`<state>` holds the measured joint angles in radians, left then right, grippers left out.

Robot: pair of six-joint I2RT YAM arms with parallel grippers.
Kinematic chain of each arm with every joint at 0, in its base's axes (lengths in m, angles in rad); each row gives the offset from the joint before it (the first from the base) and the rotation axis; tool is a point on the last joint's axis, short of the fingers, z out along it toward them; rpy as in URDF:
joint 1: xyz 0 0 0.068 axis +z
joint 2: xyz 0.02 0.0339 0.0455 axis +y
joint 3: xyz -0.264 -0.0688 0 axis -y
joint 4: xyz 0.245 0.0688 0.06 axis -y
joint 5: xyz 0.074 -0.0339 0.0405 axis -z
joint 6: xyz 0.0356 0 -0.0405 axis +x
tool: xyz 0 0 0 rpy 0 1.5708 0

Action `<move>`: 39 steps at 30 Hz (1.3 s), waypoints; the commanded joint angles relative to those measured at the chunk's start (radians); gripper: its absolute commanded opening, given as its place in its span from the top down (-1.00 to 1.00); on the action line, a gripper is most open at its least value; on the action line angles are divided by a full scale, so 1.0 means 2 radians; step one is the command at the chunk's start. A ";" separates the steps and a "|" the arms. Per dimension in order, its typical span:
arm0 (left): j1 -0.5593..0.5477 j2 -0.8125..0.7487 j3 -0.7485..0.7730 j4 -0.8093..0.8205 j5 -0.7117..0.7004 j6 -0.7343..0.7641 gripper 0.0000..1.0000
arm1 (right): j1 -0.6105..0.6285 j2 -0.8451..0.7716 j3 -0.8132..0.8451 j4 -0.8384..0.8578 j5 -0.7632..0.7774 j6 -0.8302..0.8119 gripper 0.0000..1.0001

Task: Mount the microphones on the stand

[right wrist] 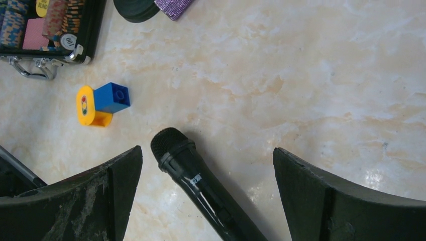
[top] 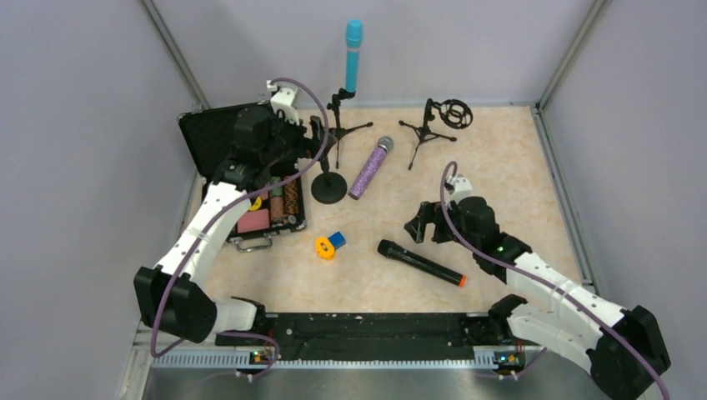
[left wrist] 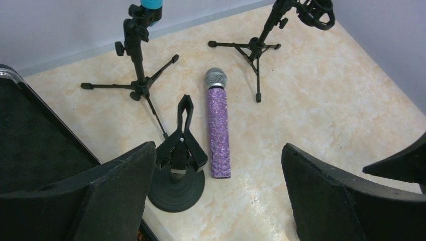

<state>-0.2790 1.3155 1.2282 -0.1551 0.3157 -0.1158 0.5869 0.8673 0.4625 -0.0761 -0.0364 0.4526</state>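
The light-blue microphone (top: 354, 54) stands upright, clipped in a tripod stand (top: 339, 125); only its lower end shows in the left wrist view (left wrist: 151, 4). The glittery purple microphone (top: 371, 167) lies flat on the table beside a round-base stand with an empty clip (top: 328, 185), as the left wrist view shows (left wrist: 218, 125). The black microphone with an orange end (top: 421, 262) lies flat near the front. My left gripper (top: 317, 135) is open and empty above the round-base stand (left wrist: 178, 173). My right gripper (top: 423, 223) is open and empty, its jaws well above the table near the black microphone.
A second tripod stand with an empty ring mount (top: 433, 125) stands at the back. An open black case (top: 250, 212) of chips lies at the left. A small orange-and-blue object (top: 329, 244) lies in front of it. Grey walls enclose the table.
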 commanded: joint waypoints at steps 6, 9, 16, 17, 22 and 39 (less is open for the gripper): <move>0.000 -0.028 -0.017 -0.005 0.054 -0.067 -0.98 | -0.035 0.110 0.121 0.006 -0.070 -0.027 -0.97; 0.000 -0.040 -0.030 -0.008 0.068 -0.081 -0.98 | -0.053 0.143 0.170 -0.010 -0.080 -0.039 -0.97; 0.000 -0.086 -0.071 -0.003 0.067 -0.094 -0.98 | -0.094 0.205 0.297 -0.041 -0.096 -0.054 -0.97; 0.000 -0.092 -0.078 -0.001 0.065 -0.095 -0.98 | -0.097 0.216 0.328 -0.049 -0.093 -0.060 -0.97; 0.000 -0.115 -0.103 0.002 0.061 -0.098 -0.98 | -0.117 0.278 0.433 -0.085 -0.074 -0.082 -0.97; 0.000 -0.146 -0.174 0.008 0.055 -0.116 -0.98 | -0.173 0.574 0.815 -0.187 -0.012 -0.131 -0.95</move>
<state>-0.2790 1.0645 0.9092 -0.1883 0.4290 -0.3279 0.2832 1.9327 1.9213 -0.3756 -0.0925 0.2222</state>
